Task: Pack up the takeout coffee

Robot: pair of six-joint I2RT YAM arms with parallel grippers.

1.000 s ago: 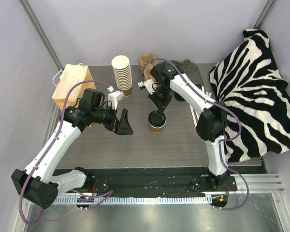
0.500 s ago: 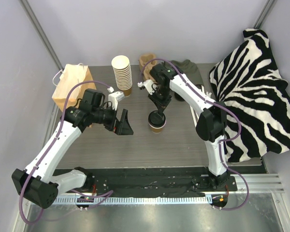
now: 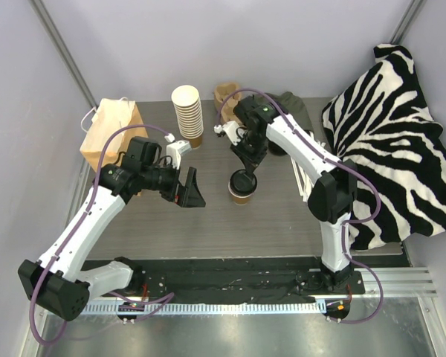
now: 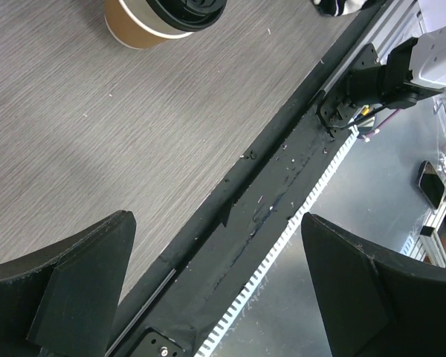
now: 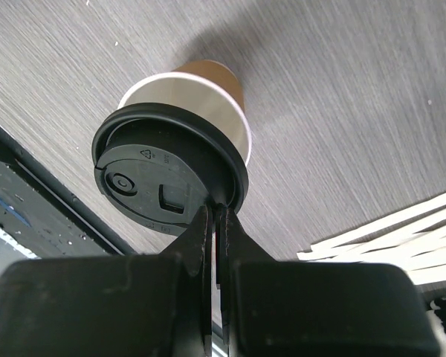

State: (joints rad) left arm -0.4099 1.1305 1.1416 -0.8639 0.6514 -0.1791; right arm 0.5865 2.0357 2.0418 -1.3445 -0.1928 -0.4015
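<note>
The takeout coffee, a small brown paper cup (image 3: 241,196) (image 5: 212,85) (image 4: 137,28), stands mid-table. Its black lid (image 3: 241,181) (image 5: 152,182) (image 4: 187,9) sits over the mouth, shifted to one side so that part of the white rim shows. My right gripper (image 3: 247,171) (image 5: 214,212) reaches down from behind and is shut on the lid's rim, which is pinched between its fingertips. To the left of the cup, my left gripper (image 3: 191,192) (image 4: 215,223) hovers wide open with nothing between its fingers, which point toward the table's front edge.
A brown paper bag (image 3: 111,130) stands at the back left, with a tall stack of lidless cups (image 3: 188,113) beside it. Behind the right arm lie brown cardboard pieces (image 3: 224,93) and a dark cloth (image 3: 290,108). White sticks (image 5: 401,238) lie to the right, next to a zebra cloth (image 3: 394,134).
The right arm's elbow has swung slightly to the right while its gripper stays shut on the lid over the cup. The left arm has not moved.
</note>
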